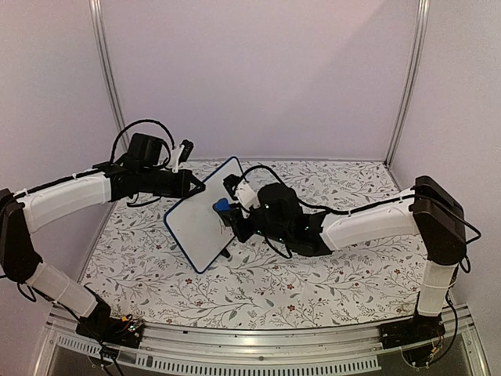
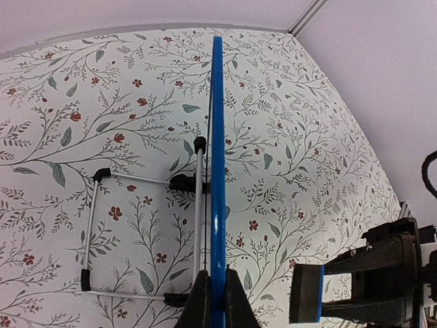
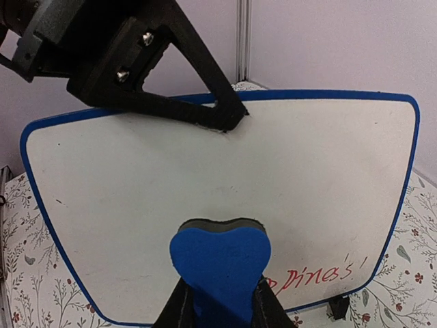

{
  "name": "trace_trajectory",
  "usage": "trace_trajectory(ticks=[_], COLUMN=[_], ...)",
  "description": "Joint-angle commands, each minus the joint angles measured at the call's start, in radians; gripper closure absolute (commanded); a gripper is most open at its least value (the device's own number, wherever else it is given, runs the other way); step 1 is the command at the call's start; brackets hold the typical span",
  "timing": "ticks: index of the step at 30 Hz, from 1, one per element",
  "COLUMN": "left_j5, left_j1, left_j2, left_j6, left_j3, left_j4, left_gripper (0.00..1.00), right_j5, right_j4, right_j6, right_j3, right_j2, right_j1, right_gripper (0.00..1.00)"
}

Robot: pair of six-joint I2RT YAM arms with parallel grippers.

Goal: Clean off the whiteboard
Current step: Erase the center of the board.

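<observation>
The whiteboard (image 1: 197,229) stands tilted on the flowered table, white with a blue edge. In the right wrist view the board (image 3: 218,171) fills the frame, with red handwriting (image 3: 321,275) at its lower right. My left gripper (image 1: 196,189) is shut on the board's top edge; the left wrist view shows that edge (image 2: 217,150) end-on between the jaws (image 2: 217,304). My right gripper (image 3: 218,304) is shut on a blue eraser (image 3: 218,263), its dark felt facing the board. In the left wrist view the eraser (image 2: 305,294) hangs a short gap away from the board's face.
A wire stand with black feet (image 2: 95,232) props the board from behind. The flowered tablecloth (image 1: 329,274) covers the table. Pale walls with metal posts (image 1: 407,78) close in the back and sides. A black cable (image 1: 141,125) loops over the left arm.
</observation>
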Motion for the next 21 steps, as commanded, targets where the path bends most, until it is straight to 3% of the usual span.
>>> trace_trajectory(ticks=[1,12,21], left_j5=[0.005,0.015,0.019], left_j1=[0.001,0.0,0.001], left_j2=[-0.029,-0.016,-0.016], left_j6=[0.014,0.006,-0.003], left_j3=[-0.007,-0.007,-0.006], left_j4=[0.006,0.007,0.006], left_gripper=[1.0,1.0,1.0], right_j5=[0.014,-0.029,-0.072], right_j4=[-0.017,0.044,-0.018], right_j6=[0.03,-0.005,-0.047], right_j3=[-0.024,-0.108,-0.016], right_j2=[-0.076,-0.112,-0.05], right_j1=[0.002,-0.036,-0.039], right_gripper=[0.83,0.83,0.83])
